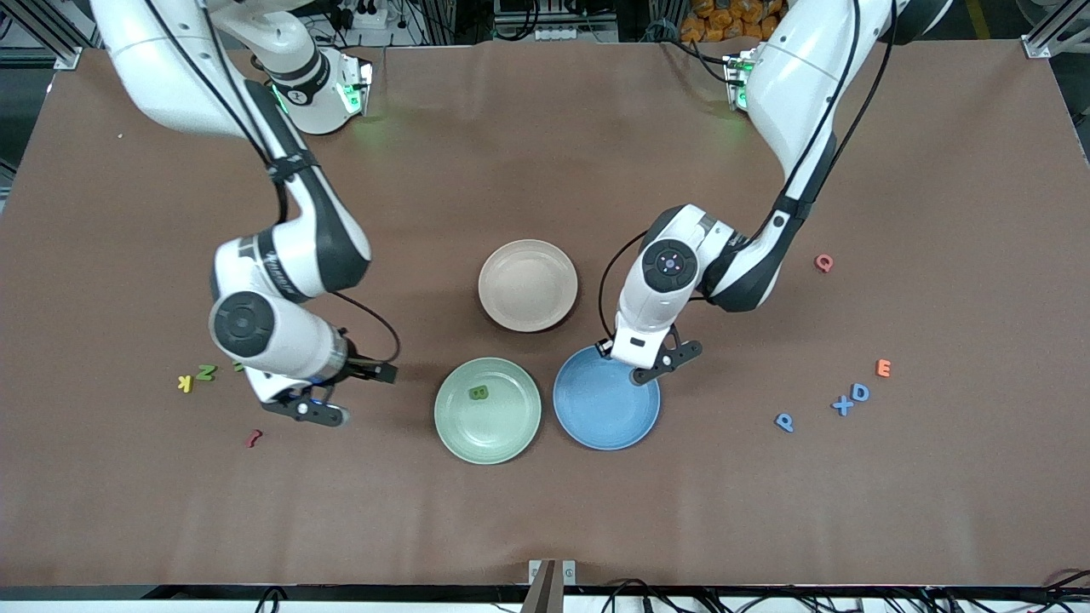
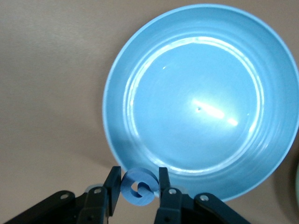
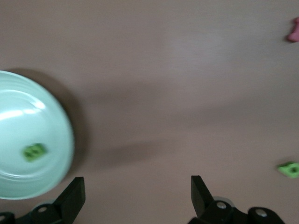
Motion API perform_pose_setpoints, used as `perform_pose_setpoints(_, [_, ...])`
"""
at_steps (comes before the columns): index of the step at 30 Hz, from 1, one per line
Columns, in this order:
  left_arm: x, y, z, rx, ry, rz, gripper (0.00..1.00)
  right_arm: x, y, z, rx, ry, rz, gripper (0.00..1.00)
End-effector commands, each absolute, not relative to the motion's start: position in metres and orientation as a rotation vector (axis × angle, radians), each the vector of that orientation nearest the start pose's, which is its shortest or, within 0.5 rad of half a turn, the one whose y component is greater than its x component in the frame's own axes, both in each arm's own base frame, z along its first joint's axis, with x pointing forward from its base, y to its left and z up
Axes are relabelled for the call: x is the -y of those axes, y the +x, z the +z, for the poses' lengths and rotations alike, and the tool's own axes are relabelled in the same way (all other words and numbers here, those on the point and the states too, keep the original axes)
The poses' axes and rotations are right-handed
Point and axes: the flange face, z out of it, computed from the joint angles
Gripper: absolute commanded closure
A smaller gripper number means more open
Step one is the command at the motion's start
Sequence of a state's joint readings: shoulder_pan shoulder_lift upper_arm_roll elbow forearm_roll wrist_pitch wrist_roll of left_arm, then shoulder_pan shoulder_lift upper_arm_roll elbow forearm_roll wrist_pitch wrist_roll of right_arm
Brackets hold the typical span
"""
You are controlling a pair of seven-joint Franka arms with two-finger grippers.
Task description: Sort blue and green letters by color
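Now my left gripper (image 2: 136, 187) is pinching a blue letter (image 2: 138, 186) over the blue plate's (image 1: 596, 421) rim; my right gripper (image 3: 135, 198) is hanging spread near the green plate.

B (image 1: 479, 392) lies in one plate (image 1: 451, 421); beside it, toward the left arm's end, another plate (image 1: 606, 421)

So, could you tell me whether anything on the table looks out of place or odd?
Nothing looks spilled, damaged or wrongly sorted. The green B lies in the green plate, the left tool holds a blue letter over the blue plate, and the beige plate holds nothing.
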State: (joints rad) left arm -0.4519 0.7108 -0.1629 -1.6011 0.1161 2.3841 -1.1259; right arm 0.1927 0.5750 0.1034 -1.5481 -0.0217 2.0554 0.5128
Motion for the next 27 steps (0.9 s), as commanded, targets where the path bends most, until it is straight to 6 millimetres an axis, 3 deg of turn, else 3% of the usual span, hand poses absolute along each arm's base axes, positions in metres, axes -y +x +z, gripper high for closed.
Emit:
perform_pose_setpoints(1, [0.404, 0.607, 0.217, 0.845, -3.111, -0.124, 1.00, -0.156, 0.629, 0.308, -0.272, -3.129, 0.104, 0.00])
perform_pose_setpoints(11, [0.414, 0.606, 0.206, 0.927, -3.088, -0.222, 1.00, -0.105, 0.593, 0.269, -0.149, -3.127, 0.024, 0.00])
perform_pose_setpoints(12, [0.414, 0.606, 0.207, 0.925, -3.089, -0.224, 0.88, -0.101, 0.589, 0.266, -0.143, -3.130, 0.016, 0.00])
perform_pose_setpoints(13, [0.415, 0.606, 0.208, 0.918, -3.092, -0.226, 0.63, -0.095, 0.585, 0.263, -0.140, -3.134, 0.007, 0.00])
perform_pose_setpoints(15, [0.414, 0.606, 0.209, 0.909, -3.093, -0.229, 0.02, -0.084, 0.577, 0.260, -0.113, -3.148, -0.005, 0.00])
perform_pose_setpoints(18, [0.410, 0.609, 0.215, 0.876, -3.087, -0.269, 0.00, -0.057, 0.570, 0.259, -0.080, -3.158, -0.002, 0.00])
perform_pose_setpoints(23, [0.395, 0.612, 0.221, 0.831, -3.067, -0.263, 0.00, -0.030, 0.560, 0.254, -0.031, -3.160, 0.012, 0.03])
perform_pose_setpoints(27, [0.347, 0.635, 0.229, 0.739, -3.025, -0.205, 0.00, -0.025, 0.554, 0.243, -0.021, -3.156, -0.004, 0.07])
